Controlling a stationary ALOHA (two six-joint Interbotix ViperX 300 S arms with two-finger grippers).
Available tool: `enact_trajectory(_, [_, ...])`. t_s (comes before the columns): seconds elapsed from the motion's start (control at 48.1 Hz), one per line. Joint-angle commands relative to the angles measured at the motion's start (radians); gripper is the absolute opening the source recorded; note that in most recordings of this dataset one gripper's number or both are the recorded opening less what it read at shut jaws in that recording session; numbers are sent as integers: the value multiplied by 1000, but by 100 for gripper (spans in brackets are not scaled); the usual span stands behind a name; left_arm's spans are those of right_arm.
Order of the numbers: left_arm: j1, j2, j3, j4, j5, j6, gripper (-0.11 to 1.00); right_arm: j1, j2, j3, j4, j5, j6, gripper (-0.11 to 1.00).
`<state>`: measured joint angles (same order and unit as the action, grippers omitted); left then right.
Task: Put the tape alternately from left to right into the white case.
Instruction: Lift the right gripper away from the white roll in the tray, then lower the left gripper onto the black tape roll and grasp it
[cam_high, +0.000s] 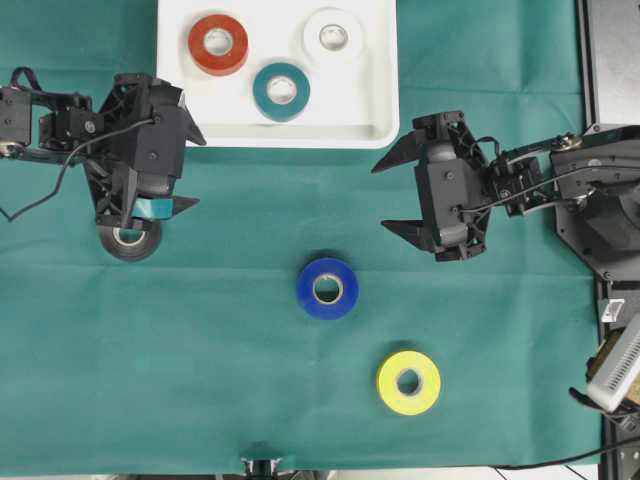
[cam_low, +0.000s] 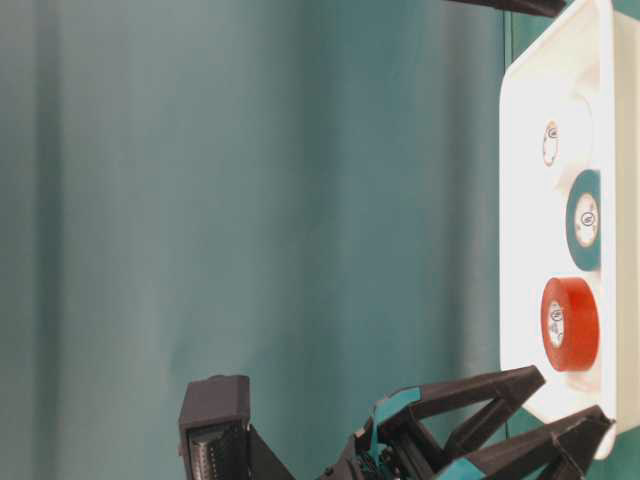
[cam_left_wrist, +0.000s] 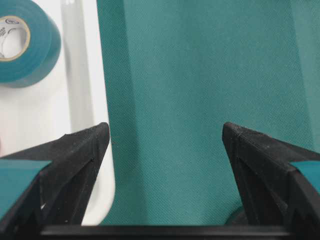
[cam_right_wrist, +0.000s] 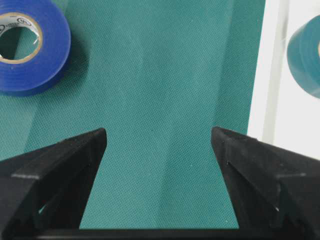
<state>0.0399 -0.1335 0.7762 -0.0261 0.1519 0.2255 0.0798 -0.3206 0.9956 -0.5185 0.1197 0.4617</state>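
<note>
Overhead: white case (cam_high: 392, 100) holds three rolls; both grippers gape.

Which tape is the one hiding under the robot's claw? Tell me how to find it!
Start at the white case at the top of the green cloth, then go to the left gripper beside its corner. Partly beneath that arm lies the black tape, the only dark roll; blue and yellow lie uncovered.

Whole table's covered in a teal-green cloth (cam_high: 200, 360), bit wrinkled, evenly lit with soft shadows. Right edge has a dark metal frame (cam_high: 610, 60), and a thin strip of pale surface (cam_high: 400, 474) shows along the bottom.
</note>
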Motion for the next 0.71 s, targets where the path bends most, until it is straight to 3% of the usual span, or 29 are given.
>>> enact_trajectory(0.0, [-12, -12, -14, -2, -3, -6, 100, 2, -14, -9, 0, -9, 2, 83])
enact_trajectory(0.437, [-80, -48, 38, -2, 103, -32, 99, 2, -14, -8, 0, -9, 2, 82])
enact_trajectory(0.686, [-95, -77, 78, -2, 144, -95, 99, 2, -14, -8, 0, -9, 2, 83])
